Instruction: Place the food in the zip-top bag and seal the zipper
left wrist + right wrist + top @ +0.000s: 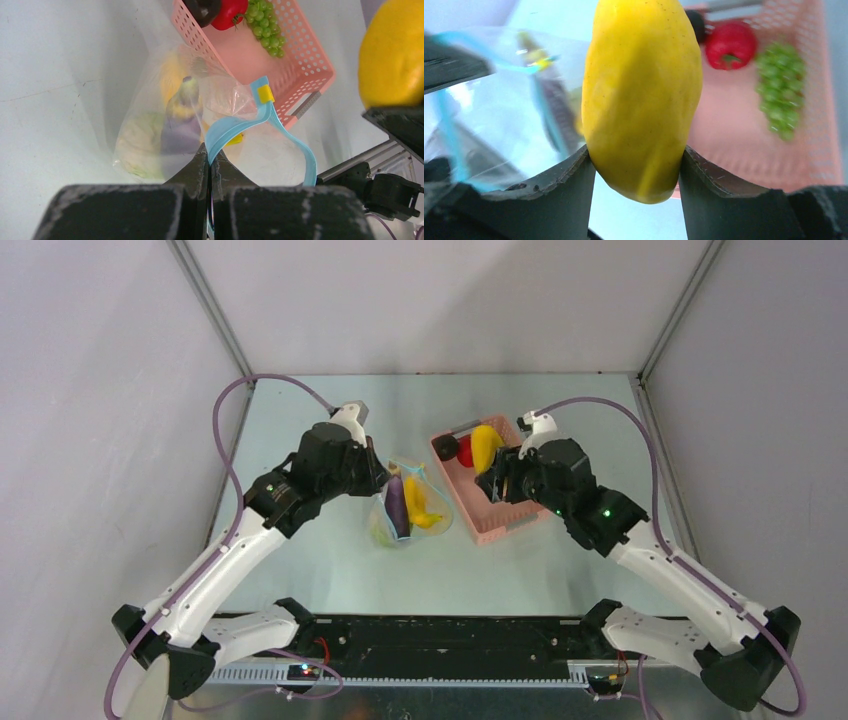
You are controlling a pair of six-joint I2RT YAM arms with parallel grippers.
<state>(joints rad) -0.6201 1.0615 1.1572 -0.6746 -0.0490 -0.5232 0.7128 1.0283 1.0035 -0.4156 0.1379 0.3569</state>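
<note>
You're roughly halfway: the bag [440, 512], just left of the basket [497, 530], already holds cabbage [140, 140], a purple piece [180, 131] and probably a banana [420, 510]. The left gripper [210, 152] pinches the zipper [235, 125], and the right gripper [636, 170] clamps a yellow fruit [641, 95] above the basket. A red fruit [730, 44], grapes [781, 90] and a dark piece [696, 22] sit in the basket, and the bag is not yet sealed.

The zip-top bag [150, 115] is looking like thin, clear, crinkled plastic film, catching glare; its zipper [227, 127] is reading as smooth light-blue plastic. The pink basket [310, 65] is showing matt, perforated plastic. The yellow toy fruit [641, 95] is gleaming softly, smooth and faintly speckled. The fingers [566, 200] of the right claw [637, 167] are appearing matt black and grainy.
</note>
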